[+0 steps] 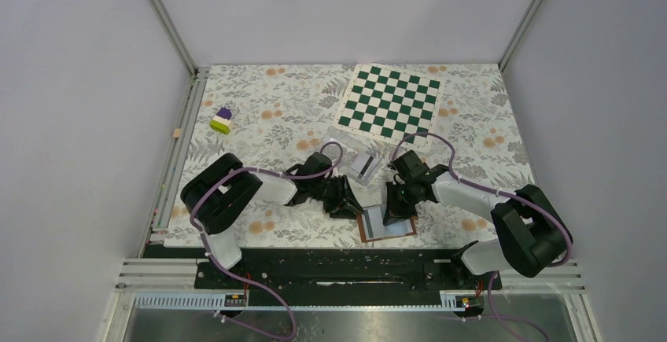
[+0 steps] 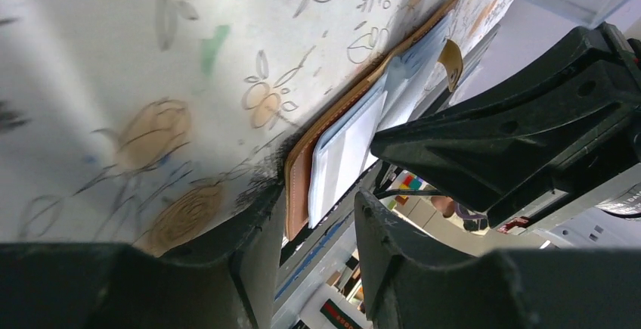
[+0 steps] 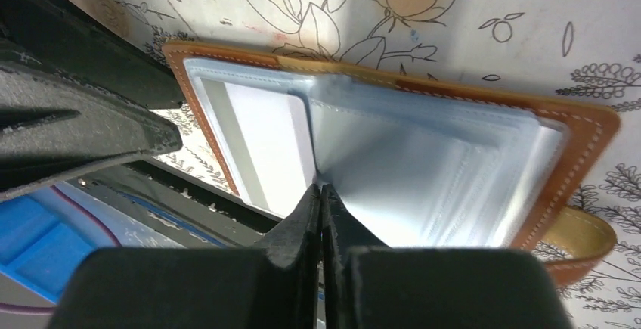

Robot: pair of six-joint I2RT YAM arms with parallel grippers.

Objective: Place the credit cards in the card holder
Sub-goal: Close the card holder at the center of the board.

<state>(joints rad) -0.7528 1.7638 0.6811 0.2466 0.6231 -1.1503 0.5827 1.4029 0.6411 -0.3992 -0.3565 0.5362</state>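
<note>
Lying open bottom-centre on the table [image 1: 275, 122], the card holder [image 1: 387, 226] looks light and floppy, best gripped at its stitched rim. Left end effector [image 2: 317, 208] released beside it, right end effector [image 3: 321, 197] clenched at its pocket.

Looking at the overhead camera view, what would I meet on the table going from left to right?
Purple, white and green block stack → left gripper → card holder. Clear plastic case, chessboard and right gripper overlap these, so they are left out.
</note>
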